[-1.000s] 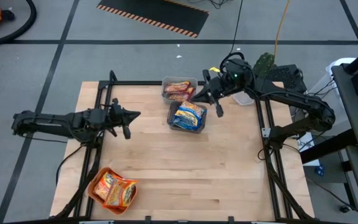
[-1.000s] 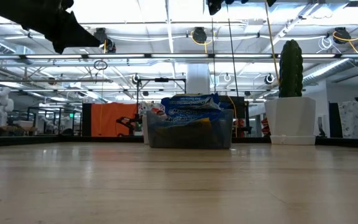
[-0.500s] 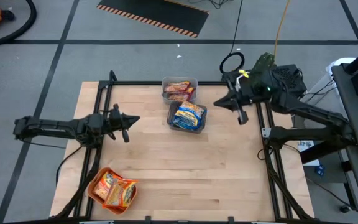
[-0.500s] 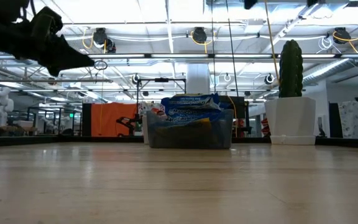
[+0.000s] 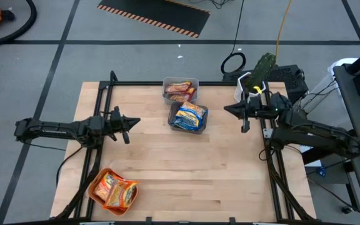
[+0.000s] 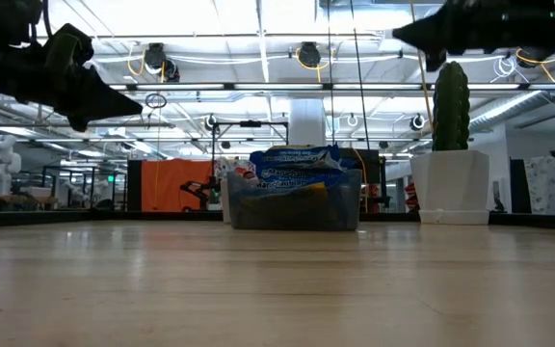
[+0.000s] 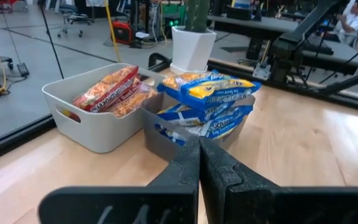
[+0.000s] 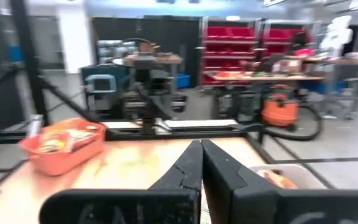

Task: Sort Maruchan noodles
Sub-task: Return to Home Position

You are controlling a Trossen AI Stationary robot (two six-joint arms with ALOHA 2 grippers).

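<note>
Spanning the high view, the wooden surface [image 5: 186, 169] carries three bins and no loose packets. The left arm [image 5: 61, 129] hangs at 9 o'clock and the right arm [image 5: 305, 128] at 3 o'clock. Each wrist view shows its own jaws pressed together on nothing.

- The grey bin [image 5: 172, 120] sits near 12 o'clock and holds the blue packs [image 5: 190, 115].
- The white bin [image 5: 166, 92] touches it on the far side and holds the reddish packs [image 5: 179, 90].
- The orange bin [image 5: 94, 187] is at the 7 o'clock corner, with the orange packs [image 5: 114, 190] inside.

The packets look light and crinkly, with slick film and probably a brittle block inside, so pinch them gently. I'd grip across the short sides or by an edge seam.

The low view and left wrist view show the blue packs heaped above the grey rim (hidden from overhead). Only the right wrist view shows the orange bin side-on.
</note>
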